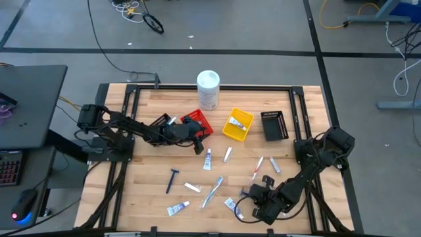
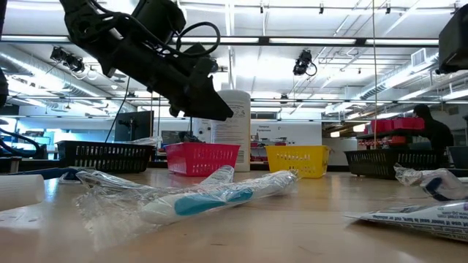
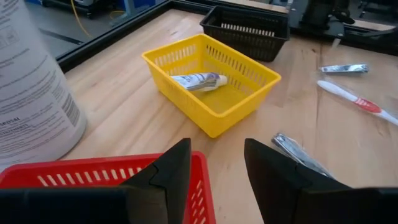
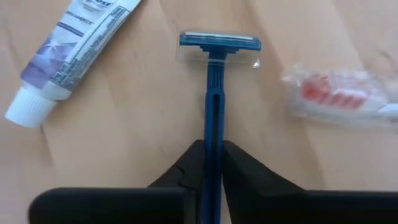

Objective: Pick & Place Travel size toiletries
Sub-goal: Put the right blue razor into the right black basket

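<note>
Pinching a blue razor [image 4: 212, 112] by its slim handle, the right gripper [image 4: 211, 163] has its fingers narrowed on it at the counter's [image 1: 145, 184] near edge; it looks light, stiff and slippery, best held mid-handle. A second razor [image 1: 173, 180], two toothbrushes and some tubes lie scattered; four bins stand behind. The left gripper [image 3: 214, 168] hovers, fingers apart, over the red bin [image 3: 87, 171].

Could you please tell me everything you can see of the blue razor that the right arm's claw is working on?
The blue razor is a slim disposable of dark blue plastic, with a long ribbed handle and a crosswise head under a clear cap. It lies flat on the wooden table, near its front edge. The right claw has its fingers closed on the handle's lower part. A small toothpaste tube lies to one side, a wrapped red toothbrush to the other; neither touches it.
</note>
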